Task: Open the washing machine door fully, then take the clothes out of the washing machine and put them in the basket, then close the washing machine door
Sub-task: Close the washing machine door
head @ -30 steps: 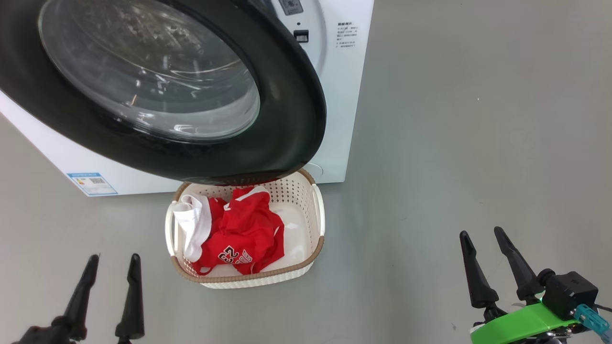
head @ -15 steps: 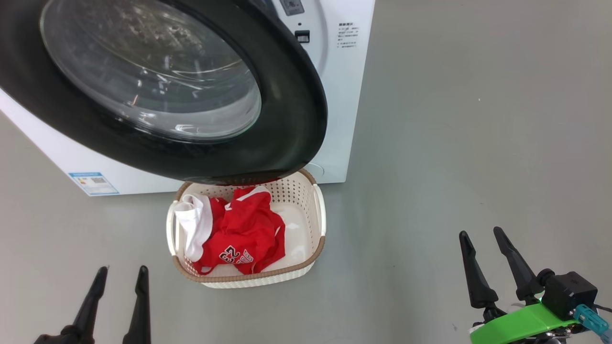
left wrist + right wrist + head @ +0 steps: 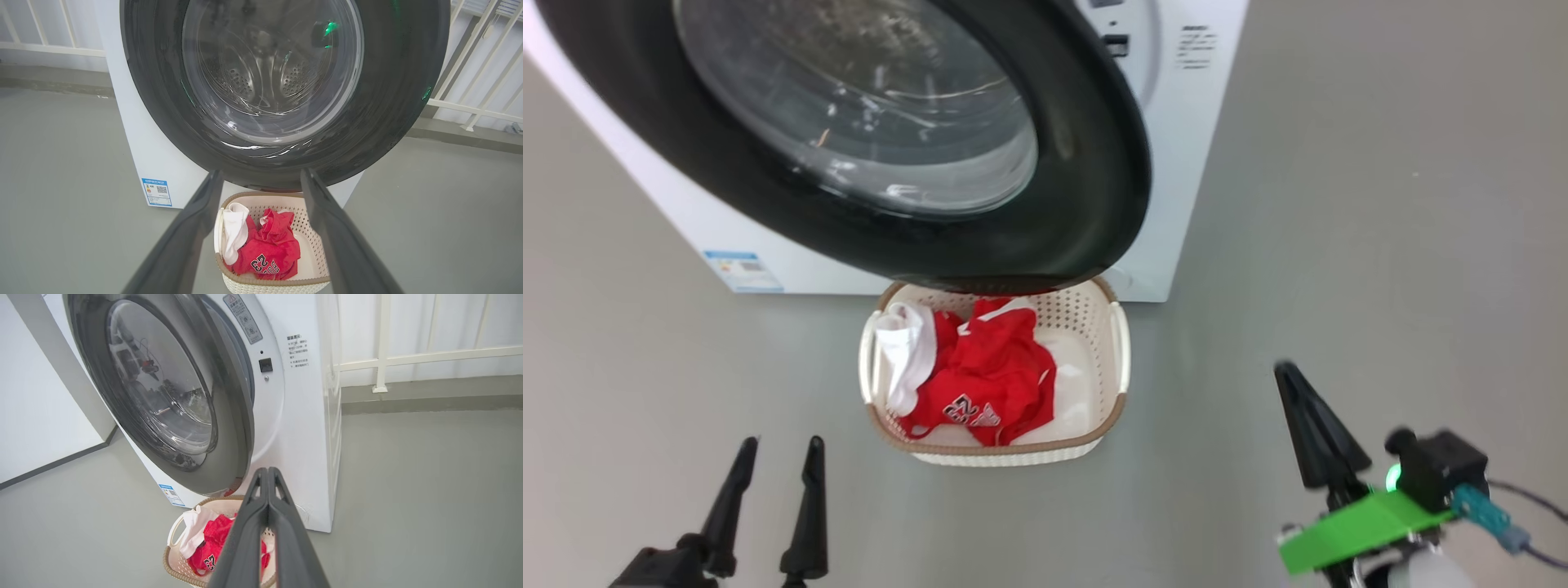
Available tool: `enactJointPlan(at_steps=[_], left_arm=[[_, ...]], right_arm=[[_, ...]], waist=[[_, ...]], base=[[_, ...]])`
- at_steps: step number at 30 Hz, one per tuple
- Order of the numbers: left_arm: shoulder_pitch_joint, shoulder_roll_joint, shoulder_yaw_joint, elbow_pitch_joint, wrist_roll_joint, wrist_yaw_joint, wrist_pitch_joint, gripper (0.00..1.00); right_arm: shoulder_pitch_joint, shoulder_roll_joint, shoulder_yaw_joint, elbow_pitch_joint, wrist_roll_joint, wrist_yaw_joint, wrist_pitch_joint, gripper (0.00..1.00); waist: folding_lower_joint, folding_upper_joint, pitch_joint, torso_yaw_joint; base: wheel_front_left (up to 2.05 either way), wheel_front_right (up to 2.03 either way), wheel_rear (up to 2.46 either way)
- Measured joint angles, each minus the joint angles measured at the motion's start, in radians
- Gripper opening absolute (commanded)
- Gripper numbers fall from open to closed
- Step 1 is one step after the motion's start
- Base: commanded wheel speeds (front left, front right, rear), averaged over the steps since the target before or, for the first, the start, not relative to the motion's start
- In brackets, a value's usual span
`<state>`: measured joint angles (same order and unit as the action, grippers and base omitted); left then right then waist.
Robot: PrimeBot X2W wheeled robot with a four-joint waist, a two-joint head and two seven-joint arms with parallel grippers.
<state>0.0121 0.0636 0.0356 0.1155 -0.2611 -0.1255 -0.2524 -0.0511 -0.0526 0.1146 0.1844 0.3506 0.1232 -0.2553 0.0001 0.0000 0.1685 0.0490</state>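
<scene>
Red and white clothes (image 3: pixel 992 371) are seen piled in the basket (image 3: pixel 1124 359), set on the grey floor (image 3: pixel 1339 245) against the front of the washing machine (image 3: pixel 1184 147), beneath the swung-out washing machine door (image 3: pixel 1086 204). The left gripper (image 3: pixel 783 445) is held apart; the right gripper (image 3: pixel 1289 374) is pressed together, empty.

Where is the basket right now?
Head view centre: the basket stands on the floor in front of the washing machine, its far end under the washing machine door, holding the clothes.
</scene>
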Motion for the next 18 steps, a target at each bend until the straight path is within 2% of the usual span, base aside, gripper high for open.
enactJointPlan(at_steps=[10,18], left_arm=[[-0.077,-0.016,-0.046,0.019,-0.021,0.000,0.000,1.00],[-0.138,-0.021,-0.095,0.025,-0.057,0.000,0.000,1.00]], right_arm=[[-0.217,-0.005,0.057,0.023,0.001,0.000,0.000,0.00],[-0.346,-0.031,0.041,0.044,0.001,0.000,0.000,0.00]], waist=[[0.0000,0.0000,0.071,0.091],[0.0000,0.0000,0.144,0.168]], base=[[0.00,0.00,0.00],[0.00,0.00,0.00]])
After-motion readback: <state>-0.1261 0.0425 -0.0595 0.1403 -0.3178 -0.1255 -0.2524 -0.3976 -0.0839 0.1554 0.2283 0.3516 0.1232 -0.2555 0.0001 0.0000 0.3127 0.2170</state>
